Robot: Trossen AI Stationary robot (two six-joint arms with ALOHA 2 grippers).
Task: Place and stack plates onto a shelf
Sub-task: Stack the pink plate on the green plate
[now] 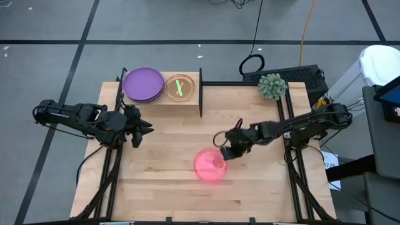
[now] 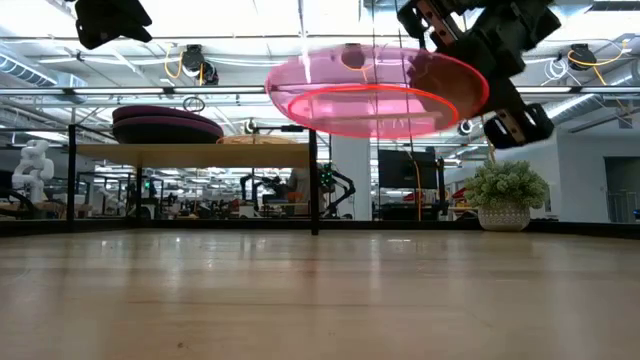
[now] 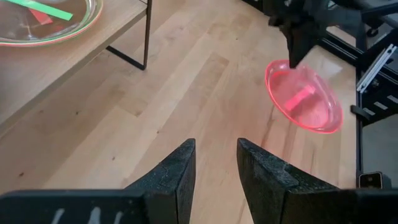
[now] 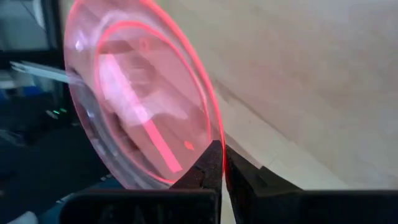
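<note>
While the left claw (image 1: 145, 130) hangs parted, a translucent pink plate (image 1: 210, 165) is held clamped, above the counter (image 1: 162, 181), by the right claw (image 1: 224, 152).

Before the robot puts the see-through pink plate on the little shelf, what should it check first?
1. Grip: the right end effector pinches the rim of the translucent pink round plastic plate. Ok.
2. Plate clear of the wooden tabletop: the low view shows it in the air. Ok.
3. Plate level: it looks tilted in the left wrist view. Not ok.
4. Landing spot: on the small light-wood shelf with black end panels, the clear round plate sits beside the matte purple plates with nothing on top. Ok.
5. Left end effector hangs open near the table's left edge, off the path. Ok.
6. Is the grip firm enough? Cannot tell.
</note>
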